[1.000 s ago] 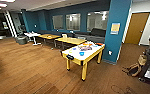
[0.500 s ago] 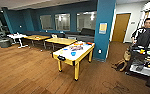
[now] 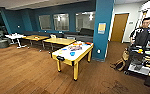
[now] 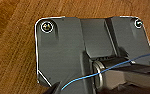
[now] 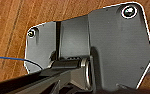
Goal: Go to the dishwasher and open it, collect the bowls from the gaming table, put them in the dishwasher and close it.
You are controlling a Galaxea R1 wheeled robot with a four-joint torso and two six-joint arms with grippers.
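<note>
The gaming table (image 3: 63,54), with a glossy white top and yellow sides and legs, stands in the middle of the head view on the wooden floor. A bright blue bowl (image 3: 72,53) sits near the middle of its top. More small colourful things (image 3: 76,46) lie towards its far end, too blurred to tell apart. The dishwasher is out of view. Both wrist views show the robot's dark plate above wooden floorboards (image 4: 13,50), with a thin blue wire crossing.
Yellow-topped dining tables (image 3: 59,40) and a small white table (image 3: 14,36) stand behind to the left. A teal pillar (image 3: 102,30) rises right of the gaming table. A person (image 3: 143,33) stands at a rig cart (image 3: 138,63), with a bag (image 3: 119,64) on the floor.
The whole head view has shifted, so the camera has moved. The gaming table now sits a little further left, and the person shows more fully at the right.
</note>
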